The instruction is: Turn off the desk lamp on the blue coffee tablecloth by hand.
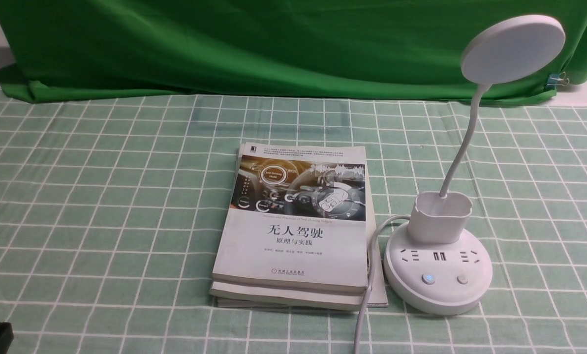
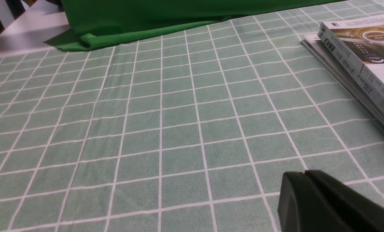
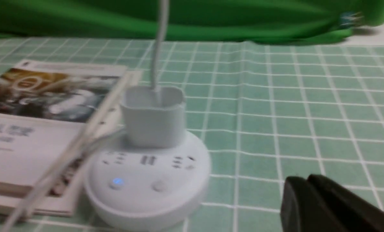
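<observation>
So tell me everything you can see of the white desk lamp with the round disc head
The white, plastic-looking desk lamp stands upright on the pale green gridded cloth, right of the stacked books. Its disc head, apparently unlit, tilts on a thin, bent neck rising from a cup-shaped holder. The round base has socket slots and two buttons, the left glowing blue. A pale cable leaves its back. No gripper touches it.

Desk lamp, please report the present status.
Left end effector and right end effector shut, empty. Lamp head looks unlit, blue-lit button glowing. Nothing covering it.

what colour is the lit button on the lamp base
Blue, on the button; it shows best in the front view.
</observation>
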Controlling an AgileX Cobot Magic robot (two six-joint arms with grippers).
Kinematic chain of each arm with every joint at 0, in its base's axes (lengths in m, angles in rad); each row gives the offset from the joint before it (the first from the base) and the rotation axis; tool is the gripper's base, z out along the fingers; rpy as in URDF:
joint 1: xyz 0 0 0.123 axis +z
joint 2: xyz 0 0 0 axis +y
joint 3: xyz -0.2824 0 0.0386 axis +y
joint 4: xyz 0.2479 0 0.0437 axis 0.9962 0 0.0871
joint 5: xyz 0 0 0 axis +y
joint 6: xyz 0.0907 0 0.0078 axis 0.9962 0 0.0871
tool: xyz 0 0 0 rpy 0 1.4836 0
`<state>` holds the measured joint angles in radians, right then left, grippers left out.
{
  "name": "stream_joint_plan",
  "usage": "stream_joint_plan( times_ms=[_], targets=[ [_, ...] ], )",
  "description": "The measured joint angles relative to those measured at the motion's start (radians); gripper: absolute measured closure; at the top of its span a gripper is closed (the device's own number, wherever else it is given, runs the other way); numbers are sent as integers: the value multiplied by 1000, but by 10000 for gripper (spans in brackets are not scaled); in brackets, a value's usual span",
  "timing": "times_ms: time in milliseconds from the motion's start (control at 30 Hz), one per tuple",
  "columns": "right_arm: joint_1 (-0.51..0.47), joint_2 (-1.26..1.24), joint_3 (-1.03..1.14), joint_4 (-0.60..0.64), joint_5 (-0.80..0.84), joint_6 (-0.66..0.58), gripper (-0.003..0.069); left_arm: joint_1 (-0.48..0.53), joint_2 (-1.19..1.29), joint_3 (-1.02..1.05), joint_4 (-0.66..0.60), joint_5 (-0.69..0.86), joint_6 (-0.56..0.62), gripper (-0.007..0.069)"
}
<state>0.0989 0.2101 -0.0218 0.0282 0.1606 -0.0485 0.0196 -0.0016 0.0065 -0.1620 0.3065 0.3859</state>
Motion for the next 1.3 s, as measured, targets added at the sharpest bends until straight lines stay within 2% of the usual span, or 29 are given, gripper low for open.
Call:
stream_joint_plan(
  times_ms=[333,800,1300],
  targets=[
    [-22,-202,27,-20,62,-3,627,0,0,0,1,0,0,624],
    [-22,-208,27,-28,80,-1,629,0,0,0,1,0,0,624],
    [-22,-208,27,-28,80,0,594,0,0,0,1,0,0,624]
  ],
)
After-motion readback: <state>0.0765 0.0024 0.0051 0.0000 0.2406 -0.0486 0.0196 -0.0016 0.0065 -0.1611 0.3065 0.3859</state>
